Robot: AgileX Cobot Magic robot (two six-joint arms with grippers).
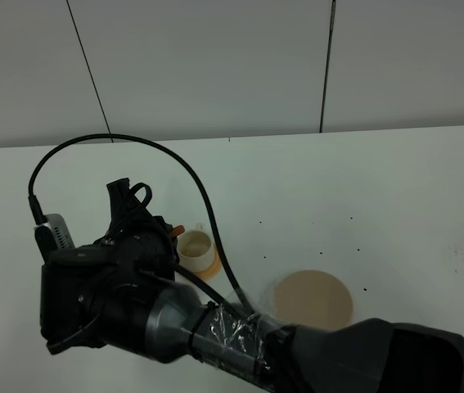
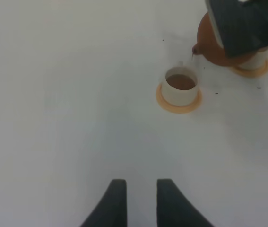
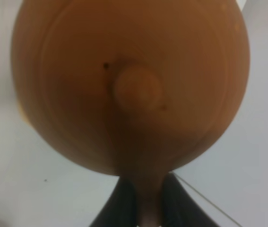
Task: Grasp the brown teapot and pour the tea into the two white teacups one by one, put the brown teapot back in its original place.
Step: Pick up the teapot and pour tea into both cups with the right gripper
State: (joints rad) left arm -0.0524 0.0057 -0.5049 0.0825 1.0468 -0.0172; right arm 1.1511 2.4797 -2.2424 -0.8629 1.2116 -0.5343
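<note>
Right end effector (image 3: 145,208): closed, fingers (image 3: 119,203) clamped on the handle of the teapot (image 3: 129,85). The teapot's lid and knob fill the right wrist view.

Left end effector (image 2: 141,203): jaws apart, holding nothing, touching nothing. It hangs over bare desk (image 1: 395,188), well apart from the teapot.

The teapot is held off the mat (image 1: 313,299). In the left wrist view it sits between the two cups, with the spout toward the filled cup (image 2: 181,82) and the tip near its rim. Can't tell if anything is pouring. That cup has brown tea in it and stands on an orange coaster (image 2: 178,105). The second cup (image 2: 256,61) is on its own coaster, mostly hidden behind the teapot and right arm (image 1: 215,332). Can't tell if it holds tea.

In the exterior view the right arm comes in from 4 o'clock, reaches across to the left half of the desk and covers the teapot. One cup (image 1: 196,244) shows just beside the wrist. The mat lies at 4 o'clock from it, near but apart.
</note>
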